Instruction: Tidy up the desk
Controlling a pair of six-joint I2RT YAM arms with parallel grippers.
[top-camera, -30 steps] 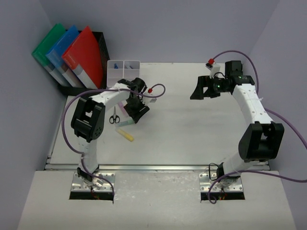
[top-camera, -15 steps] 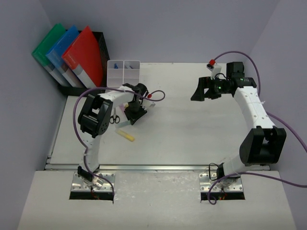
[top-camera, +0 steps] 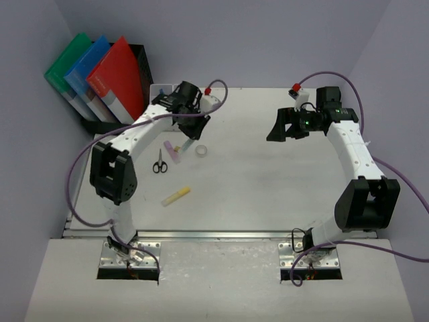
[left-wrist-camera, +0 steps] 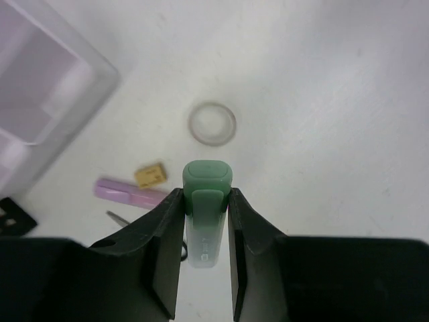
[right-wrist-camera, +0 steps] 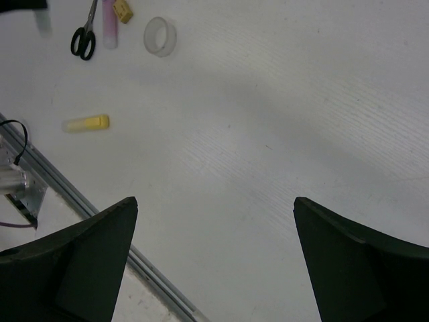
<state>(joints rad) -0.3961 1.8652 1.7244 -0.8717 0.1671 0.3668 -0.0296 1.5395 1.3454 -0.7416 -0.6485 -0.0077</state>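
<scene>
Two sets: L fingers (left-wrist-camera: 167, 255) clamped on green marker (left-wrist-camera: 208, 181), above bench (left-wrist-camera: 322, 100) near tape ring (left-wrist-camera: 192, 125); R fingers (right-wrist-camera: 87, 261) spread wide, gripping nothing.

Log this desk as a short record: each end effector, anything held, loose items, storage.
left end effector: shut on green highlighter, held above the desk
right end effector: open, empty, over bare desk
loose on desk: scissors, pink highlighter, yellow highlighter, tape ring, small tan item
storage: compartment tray; file rack with green, blue and red folders, far left corner
</scene>
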